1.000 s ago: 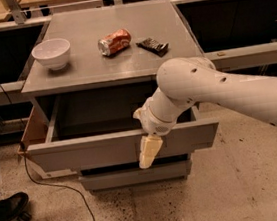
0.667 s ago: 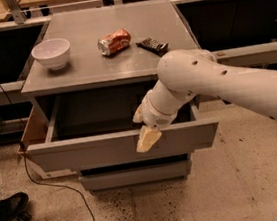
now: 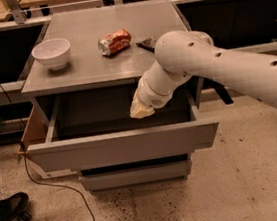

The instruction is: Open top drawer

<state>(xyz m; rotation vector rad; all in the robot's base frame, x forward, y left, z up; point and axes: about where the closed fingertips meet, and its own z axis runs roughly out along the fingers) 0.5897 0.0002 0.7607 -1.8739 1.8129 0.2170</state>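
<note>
Grey top drawer (image 3: 122,145) stood pulled open at centre frame; the gripper (image 3: 142,109) hung over its interior, nearly closed and empty.

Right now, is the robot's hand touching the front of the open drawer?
Apart. The camera view shows the gripper over the top drawer, with a dark strip between it and the front panel.
</note>
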